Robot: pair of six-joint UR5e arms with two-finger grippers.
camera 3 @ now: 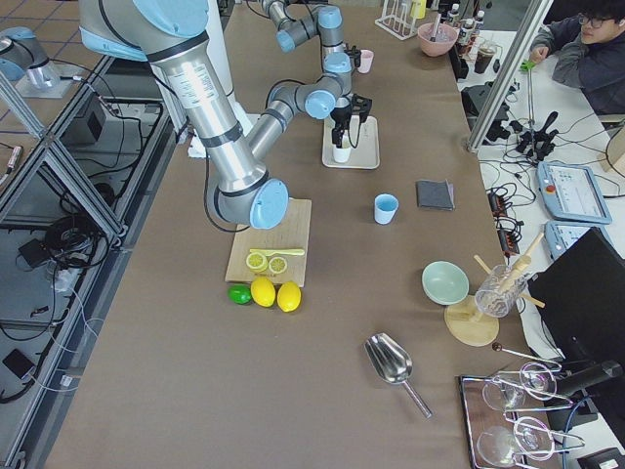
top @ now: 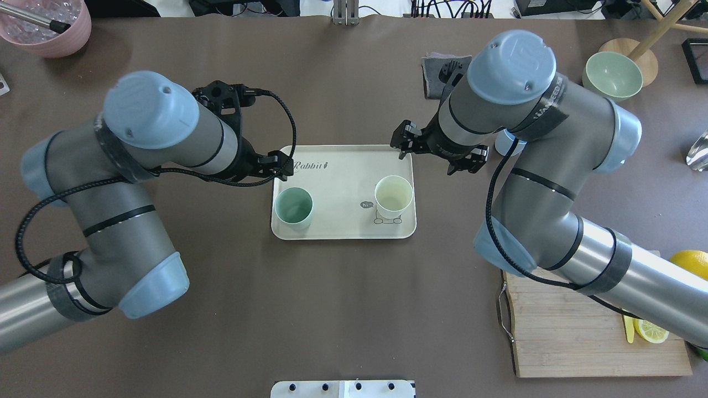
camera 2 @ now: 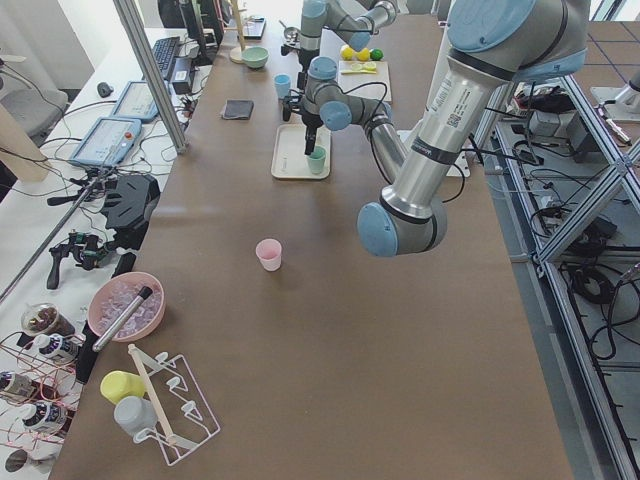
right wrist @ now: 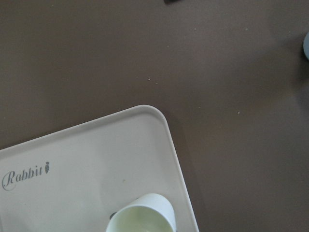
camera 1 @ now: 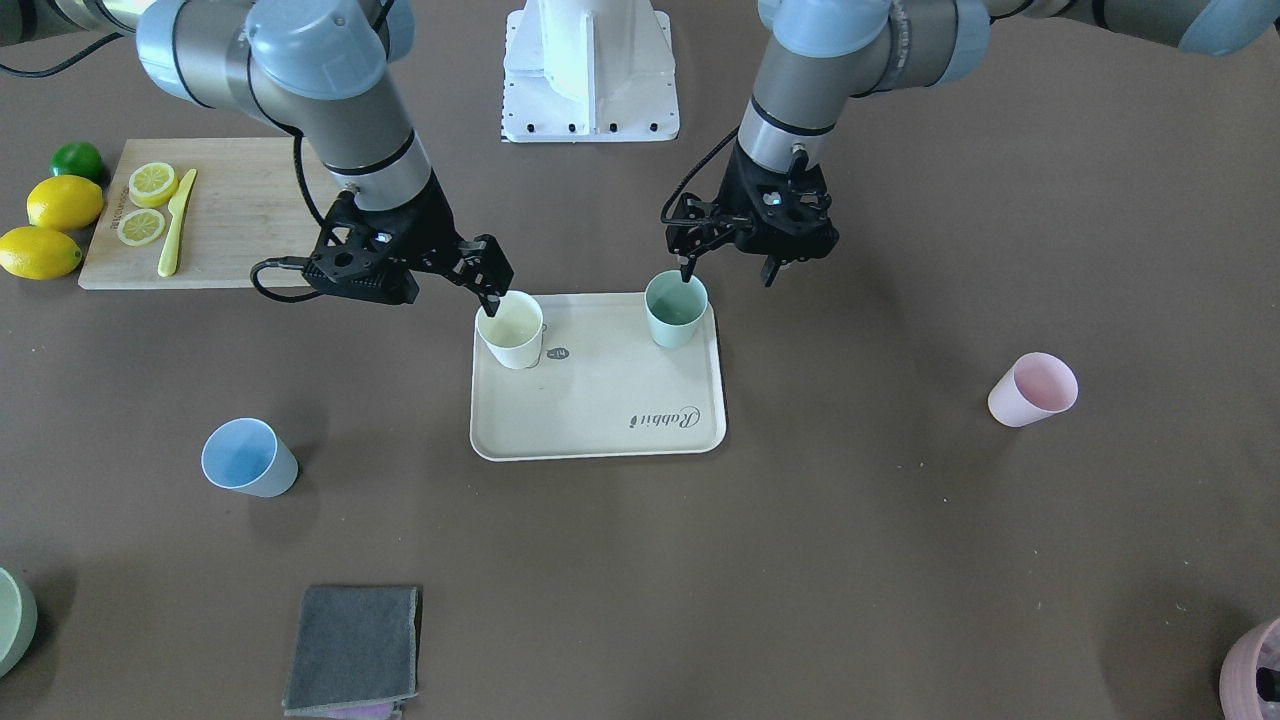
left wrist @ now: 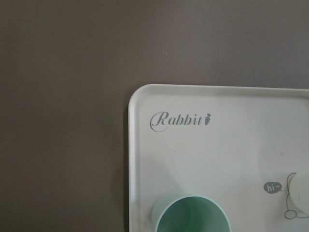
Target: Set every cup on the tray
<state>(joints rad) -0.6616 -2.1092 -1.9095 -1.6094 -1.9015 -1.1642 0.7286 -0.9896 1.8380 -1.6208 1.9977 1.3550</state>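
Left gripper (camera 1: 727, 268): released, its two black fingers spread wide with nothing between them; it hangs over the short edge of the tray on the robot's left; in the front-facing view one fingertip shows against the rim of the mint green tapered tumbler (camera 1: 676, 312); contact cannot be told. Right gripper (top: 435, 155): likewise released, holding nothing; in the front-facing view one fingertip sits at the rim of the pale yellow tapered tumbler (camera 1: 511, 335); touching or not, cannot tell.

Flat cream rectangular tray (camera 1: 600, 420), rounded corners and raised rim, lies mid-table before the robot's base; both tumblers stand upright in it, well apart; mint green in the robot-side corner toward the robot's left; pale yellow in the robot-side corner toward its right, on the small cartoon drawing; "Rabbit" script bare along the far side.

Light blue tumbler (camera 1: 247, 458) upright on the brown table (camera 1: 800, 560), off the tray, on the robot's right, about level with the tray's far edge; pink tumbler (camera 1: 1033, 390) upright on the table, well apart from the tray on the robot's left.

Farther out: wooden cutting board (camera 1: 240, 215) on the robot's right, bearing two lemon slices (camera 1: 152, 184) and a pale yellow knife (camera 1: 176, 237); two whole lemons (camera 1: 62, 203) and a lime (camera 1: 77, 160) just beside its outer end; grey folded cloth (camera 1: 352, 648) at the table's far edge; pale green bowl (top: 614, 74) at the far right; pink ribbed pot (top: 52, 27) in the far left corner.
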